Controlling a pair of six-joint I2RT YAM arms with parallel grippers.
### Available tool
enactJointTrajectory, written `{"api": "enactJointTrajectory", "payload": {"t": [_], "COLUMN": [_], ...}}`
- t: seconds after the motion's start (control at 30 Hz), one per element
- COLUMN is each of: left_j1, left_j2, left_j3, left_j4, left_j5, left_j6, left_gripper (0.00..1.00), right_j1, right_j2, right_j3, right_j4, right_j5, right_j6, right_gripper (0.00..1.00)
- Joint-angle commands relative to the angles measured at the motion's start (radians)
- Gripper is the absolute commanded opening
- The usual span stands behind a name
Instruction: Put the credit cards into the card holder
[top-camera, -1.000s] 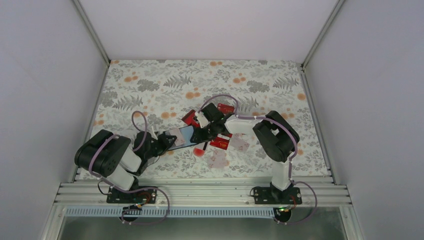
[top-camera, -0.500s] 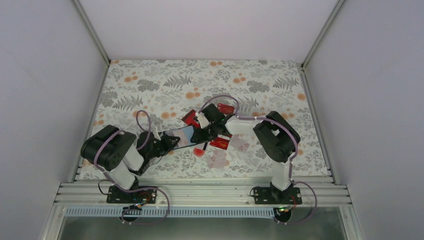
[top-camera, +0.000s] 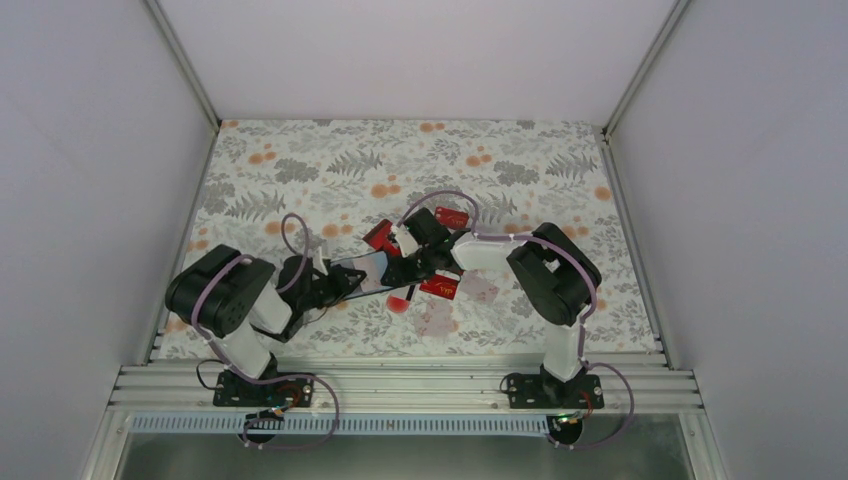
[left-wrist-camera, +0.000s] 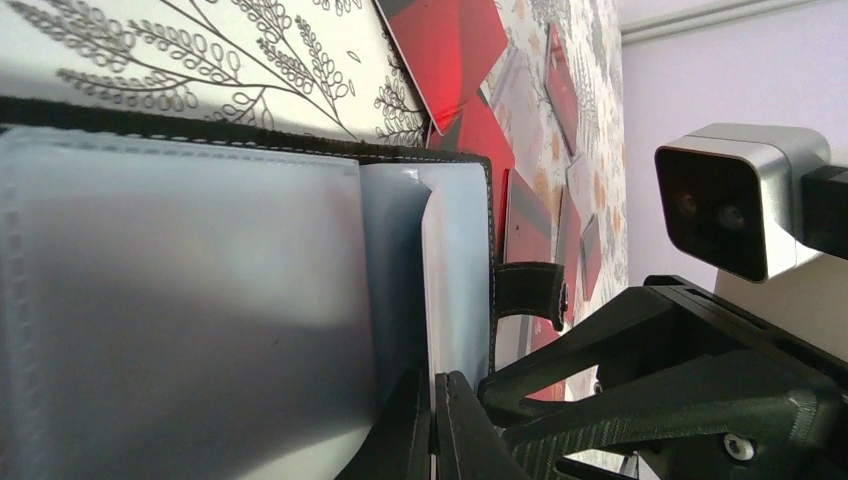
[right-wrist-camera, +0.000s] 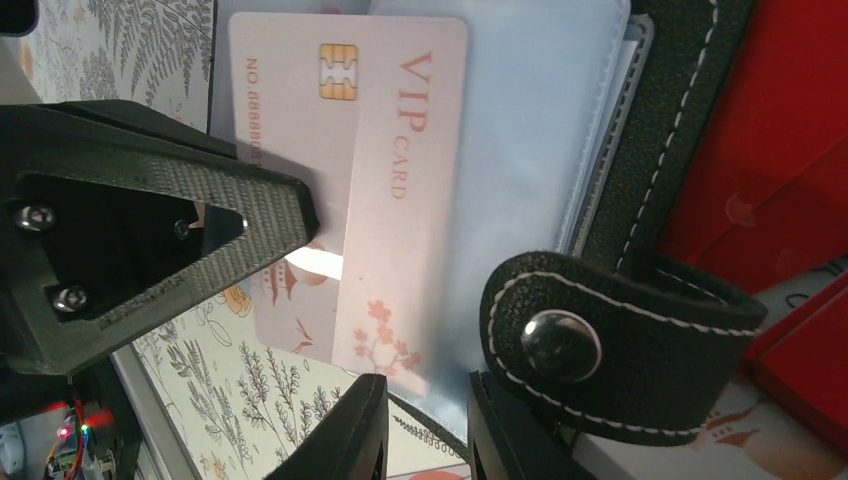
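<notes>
The black card holder (top-camera: 368, 268) lies open at mid-table, its clear grey-blue sleeves (left-wrist-camera: 200, 300) facing up. My left gripper (left-wrist-camera: 432, 420) is shut on the pale pink VIP card, over the holder; it also shows in the top view (top-camera: 340, 282). My right gripper (right-wrist-camera: 425, 430) is part shut, its jaws astride the holder's edge, and shows in the top view (top-camera: 402, 266). The pale pink VIP card (right-wrist-camera: 370, 190) with a gold chip sits partly inside a sleeve. Red credit cards (top-camera: 380, 236) (top-camera: 451, 216) (top-camera: 438, 288) lie round the holder.
The holder's black strap with a metal snap (right-wrist-camera: 600, 345) sticks out by my right fingers. Two pale cards (top-camera: 481, 288) (top-camera: 436, 318) and a red round spot (top-camera: 400, 302) lie on the flowered mat. White walls stand on three sides.
My left arm's body has swung right and closer to the holder, and the holder's left end has shifted slightly. My right arm has stayed in place.
</notes>
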Motion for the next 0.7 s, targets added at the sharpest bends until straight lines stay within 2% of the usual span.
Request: {"api": "enactJointTrajectory", "payload": {"t": [0.0,0.2,0.37,0.57,0.67], "left_j1": [-0.005,0.001,0.002,0.002,0.003], "left_j2": [0.023,-0.011,0.005,0.035,0.028], "left_j3": [0.03,0.075,0.107,0.136,0.165], "left_j4": [-0.108,-0.28,-0.31,-0.317,-0.381], "left_j5": [0.058,0.079,0.091,0.102,0.102], "left_j6": [0.07,0.172,0.19,0.186,0.216], "left_gripper": [0.02,0.02,0.02,0.02,0.03], "right_j1": [0.023,0.023,0.023,0.018,0.002], "right_j2": [0.085,0.084,0.074,0.023,-0.01], "right_j3": [-0.074,-0.068,-0.029,0.063,0.102], "right_j4": [-0.211,-0.22,-0.254,-0.354,-0.393], "right_j5": [0.149,0.158,0.172,0.206,0.222], "right_j6": [0.004,0.001,-0.013,-0.049,-0.052], "right_gripper": [0.22,0.22,0.24,0.39,0.44]}}
